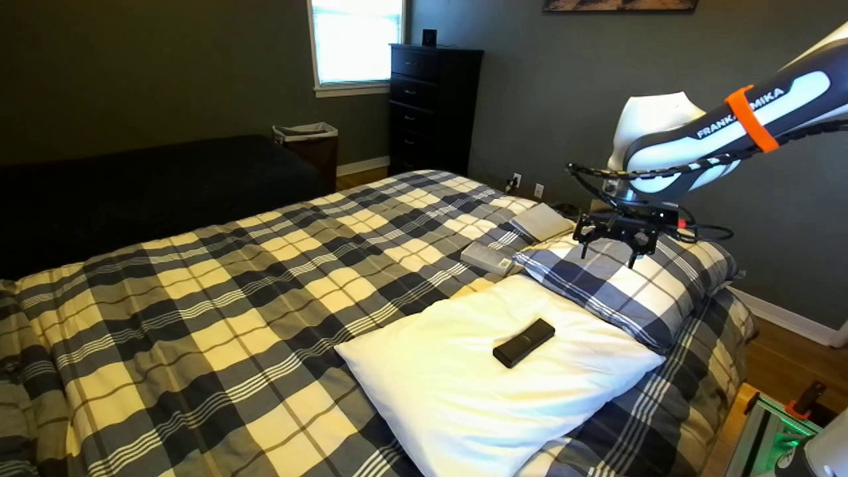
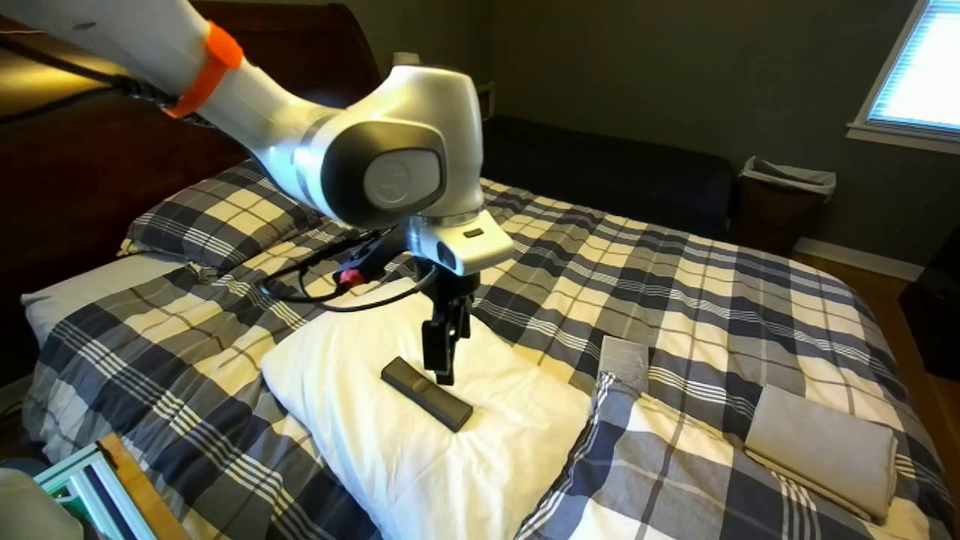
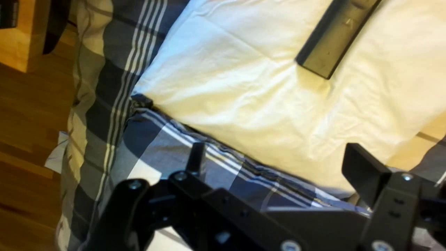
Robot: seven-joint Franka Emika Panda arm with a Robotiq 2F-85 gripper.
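My gripper [image 1: 608, 257] is open, with nothing between its fingers. In an exterior view it hangs above the plaid pillow [image 1: 639, 301], apart from it. It also shows in another exterior view [image 2: 444, 367], edge-on. In the wrist view the two fingers [image 3: 275, 148] stand wide apart over the pillow's striped edge. A long dark remote-like case [image 1: 523, 342] lies on a white pillow [image 1: 430, 391]. The case also shows in the exterior view [image 2: 427, 394] and partly at the top of the wrist view [image 3: 338, 38]. The white pillow [image 2: 487, 472] abuts the plaid pillow [image 2: 645, 480].
A grey box [image 1: 487, 258] and a folded grey cloth [image 1: 541, 222] lie on the plaid bedspread [image 1: 218, 318]. Another plaid pillow [image 2: 232, 214] lies by the dark headboard [image 2: 300, 45]. A bin [image 1: 305, 132] and dark dresser [image 1: 434, 106] stand behind. A metal frame [image 1: 772, 424] stands beside the bed.
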